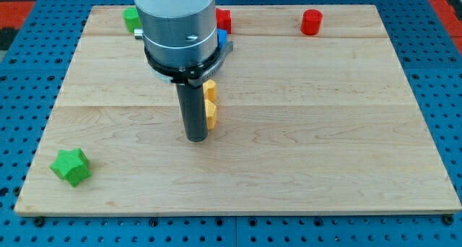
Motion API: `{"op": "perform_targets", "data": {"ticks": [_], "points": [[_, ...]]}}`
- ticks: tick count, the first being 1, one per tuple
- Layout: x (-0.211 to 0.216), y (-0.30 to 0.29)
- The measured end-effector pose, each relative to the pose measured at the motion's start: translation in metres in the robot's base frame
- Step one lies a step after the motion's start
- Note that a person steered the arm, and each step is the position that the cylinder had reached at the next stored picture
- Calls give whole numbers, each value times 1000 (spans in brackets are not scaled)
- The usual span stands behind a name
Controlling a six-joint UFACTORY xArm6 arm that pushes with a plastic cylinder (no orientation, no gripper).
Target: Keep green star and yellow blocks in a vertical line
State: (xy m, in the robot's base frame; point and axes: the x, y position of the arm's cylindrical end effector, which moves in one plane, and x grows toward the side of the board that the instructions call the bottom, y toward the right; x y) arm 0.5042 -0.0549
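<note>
Bright, even light falls from overhead, so the pale wooden board shows its grain clearly with no strong glare. Soft, short shadows sit close under things: a faint one around my tip and another beneath the green star, well off toward the view's bottom left of the tip. Focus is sharp throughout, with little visible edge distortion.
</note>
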Motion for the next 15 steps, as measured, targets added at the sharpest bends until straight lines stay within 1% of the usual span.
{"op": "perform_targets", "data": {"ticks": [1, 2, 3, 4, 5, 7, 9, 10, 12, 13, 14, 15], "points": [[63, 0], [115, -28], [105, -137], [96, -213], [76, -212], [56, -81], [59, -202], [22, -179], [30, -60], [33, -50], [45, -28], [67, 6]]}}
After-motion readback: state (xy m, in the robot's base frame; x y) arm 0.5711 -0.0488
